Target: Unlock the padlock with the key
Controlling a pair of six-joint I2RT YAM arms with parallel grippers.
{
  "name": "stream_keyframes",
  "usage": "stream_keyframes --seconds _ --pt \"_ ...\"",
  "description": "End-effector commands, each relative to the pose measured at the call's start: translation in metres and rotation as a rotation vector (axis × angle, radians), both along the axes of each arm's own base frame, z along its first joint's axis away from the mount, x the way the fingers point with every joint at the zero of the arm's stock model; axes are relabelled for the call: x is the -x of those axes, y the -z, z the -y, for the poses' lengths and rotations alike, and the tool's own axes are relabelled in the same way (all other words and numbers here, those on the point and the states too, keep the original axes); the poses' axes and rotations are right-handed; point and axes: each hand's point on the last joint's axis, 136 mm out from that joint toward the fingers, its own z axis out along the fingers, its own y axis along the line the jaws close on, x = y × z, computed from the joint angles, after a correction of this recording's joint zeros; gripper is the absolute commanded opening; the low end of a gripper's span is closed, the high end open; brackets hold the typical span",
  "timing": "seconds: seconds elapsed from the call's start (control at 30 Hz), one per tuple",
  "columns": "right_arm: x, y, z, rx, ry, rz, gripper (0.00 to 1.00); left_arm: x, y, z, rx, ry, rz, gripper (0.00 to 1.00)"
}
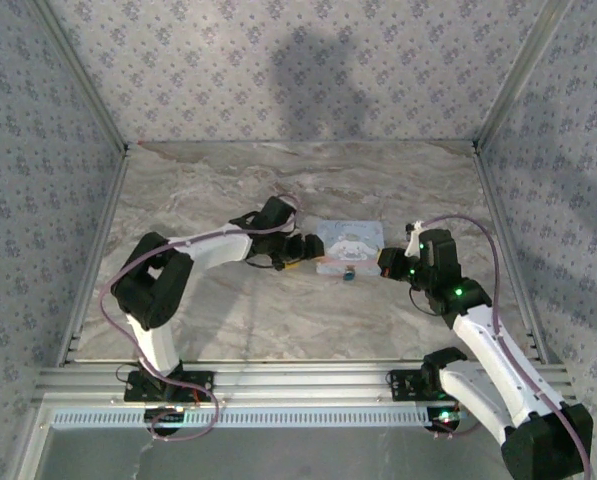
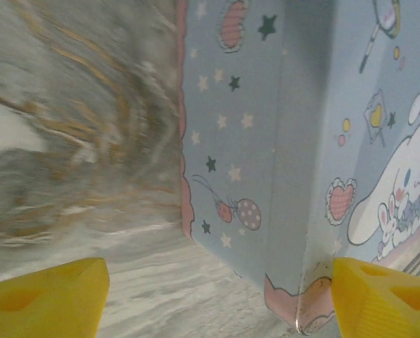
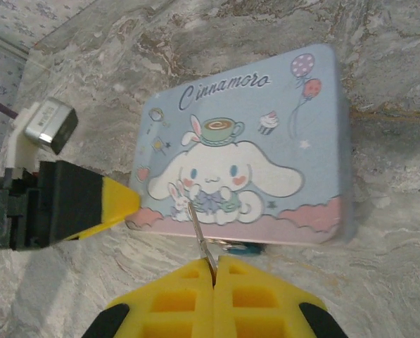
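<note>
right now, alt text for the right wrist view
The right gripper pinches a silvery key beside a small blue padlock at the near edge of a pastel cartoon-dog box on a marble table. The left gripper sits at a corner of the box.

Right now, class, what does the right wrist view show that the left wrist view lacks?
Right wrist view, not left: the right hand shut on the key, and "Cinnamoro" on the box. Left wrist view, not right: the left hand open, the box's corner between its fingers. Both: the box's cartoon dog and the marble table.
</note>
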Motion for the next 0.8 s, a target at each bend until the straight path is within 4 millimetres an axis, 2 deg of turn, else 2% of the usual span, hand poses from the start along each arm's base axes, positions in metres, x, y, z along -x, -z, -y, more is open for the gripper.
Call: stream_keyframes --seconds 0.0,0.17,0.37,0.47,0.6,0.77 --pt "0.002 0.006 -0.002 0.001 -0.024 -0.021 0.0 0.006 0.028 -0.05 -0.173 -0.048 -0.045 0.81" --pt "0.002 0.008 -0.012 -0.027 -0.066 -0.036 0.0 -0.008 0.029 -0.072 -0.165 -0.092 -0.047 0.81" --pt "-0.001 0.013 -0.025 -0.056 -0.116 -0.056 0.0 -0.028 0.019 -0.083 -0.114 -0.12 -0.021 0.82" --pt "-0.006 0.01 -0.038 -0.096 -0.162 -0.059 0.0 -0.036 0.003 -0.083 -0.051 -0.118 0.031 0.83" --pt "-0.018 0.008 -0.054 -0.142 -0.2 -0.053 0.0 -0.044 -0.023 -0.094 -0.018 -0.143 0.121 0.88" --pt "-0.034 0.009 -0.072 -0.195 -0.239 -0.039 0.0 -0.036 -0.059 -0.103 0.035 -0.143 0.268 0.92"
